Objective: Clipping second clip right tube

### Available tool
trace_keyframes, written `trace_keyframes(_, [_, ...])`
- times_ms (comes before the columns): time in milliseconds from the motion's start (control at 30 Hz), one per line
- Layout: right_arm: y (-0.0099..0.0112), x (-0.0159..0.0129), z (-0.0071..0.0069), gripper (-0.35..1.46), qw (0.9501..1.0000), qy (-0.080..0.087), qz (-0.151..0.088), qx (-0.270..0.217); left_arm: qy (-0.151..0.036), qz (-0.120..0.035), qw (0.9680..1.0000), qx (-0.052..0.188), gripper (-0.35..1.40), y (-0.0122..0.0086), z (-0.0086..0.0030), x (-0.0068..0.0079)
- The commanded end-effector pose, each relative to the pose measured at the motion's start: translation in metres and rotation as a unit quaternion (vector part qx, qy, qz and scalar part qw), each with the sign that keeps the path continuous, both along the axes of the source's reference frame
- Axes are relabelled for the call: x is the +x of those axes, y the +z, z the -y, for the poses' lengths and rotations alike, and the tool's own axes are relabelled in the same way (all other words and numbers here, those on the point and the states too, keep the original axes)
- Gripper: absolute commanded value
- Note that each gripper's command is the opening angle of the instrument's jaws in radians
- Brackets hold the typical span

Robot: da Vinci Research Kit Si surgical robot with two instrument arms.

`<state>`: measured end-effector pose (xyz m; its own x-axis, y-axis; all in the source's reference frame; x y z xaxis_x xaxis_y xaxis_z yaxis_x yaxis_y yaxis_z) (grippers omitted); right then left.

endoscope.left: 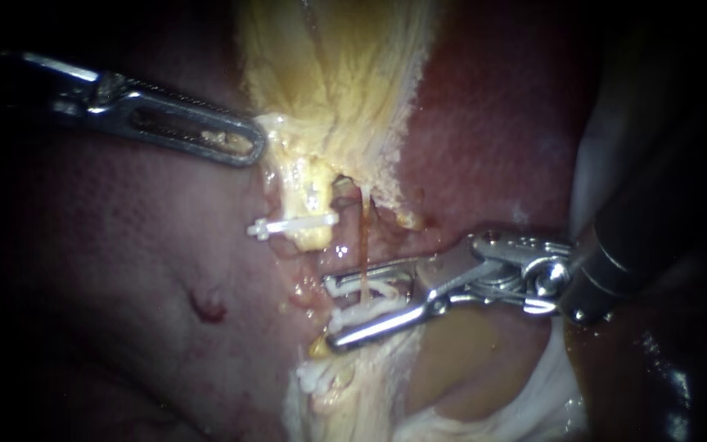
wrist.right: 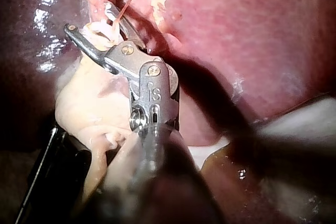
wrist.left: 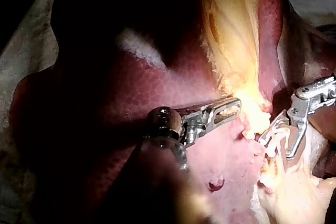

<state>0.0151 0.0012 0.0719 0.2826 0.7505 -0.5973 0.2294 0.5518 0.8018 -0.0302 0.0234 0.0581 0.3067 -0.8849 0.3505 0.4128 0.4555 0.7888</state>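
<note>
Endoscope view settles the key relation: the right tube [endoscope.left: 364, 237], a thin orange-brown strand, runs up and down through the gap between the jaws of my right instrument [endoscope.left: 329, 313], its long axis crossing theirs nearly at a right angle. Those jaws stand apart and carry a white open plastic clip [endoscope.left: 370, 288] whose legs line both of them, so the tube lies inside the clip, not yet squeezed. I judge the coming move to be a plain closing; the tube looks to cross about midway along the jaws.

My left instrument [endoscope.left: 251, 147] is farther off, beyond the upper jaw. Its slotted steel jaws are clenched on the edge of the pale yellow fibrous tissue [endoscope.left: 329, 74]. Just beyond the upper jaw's tip, a white closed clip [endoscope.left: 296, 224] sits across the thicker yellow tube [endoscope.left: 311, 188].

Right wrist view shows the strand entering between the jaws from behind, but not that closed clip. Left wrist view adds the dark red liver [wrist.left: 157, 87] behind the left instrument's jaws.
</note>
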Motion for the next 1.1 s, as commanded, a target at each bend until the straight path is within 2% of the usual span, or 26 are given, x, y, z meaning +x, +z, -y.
trace_keyframes(33, [-0.0002,-0.0001,0.0000,0.50,1.0000,-0.002,-0.003,0.002,0.000,0.000,1.0000,0.000,-0.35,0.0000,0.0000,0.0000])
trace_keyframes(233, [-0.0014,-0.0001,0.0005,0.49,0.9994,-0.007,-0.029,0.017,0.001,0.001,1.0000,0.000,-0.35,0.0000,0.0000,0.0001])
trace_keyframes(467, [-0.0040,0.0003,0.0010,0.49,0.9976,-0.018,-0.062,0.026,0.001,0.001,1.0000,0.000,-0.35,0.0000,0.0000,0.0001])
trace_keyframes(600, [-0.0044,0.0004,0.0010,0.49,0.9972,-0.020,-0.065,0.030,0.001,0.001,1.0000,0.000,-0.35,0.0001,-0.0001,0.0001])
trace_keyframes(800, [-0.0038,0.0001,0.0006,0.45,0.9973,-0.017,-0.061,0.038,-0.001,0.000,1.0000,0.002,-0.35,0.0001,0.0000,0.0001])
trace_keyframes(1100, [-0.0032,-0.0014,0.0002,0.20,0.9972,-0.017,-0.060,0.041,-0.001,0.000,1.0000,0.002,-0.35,0.0003,0.0000,0.0001])
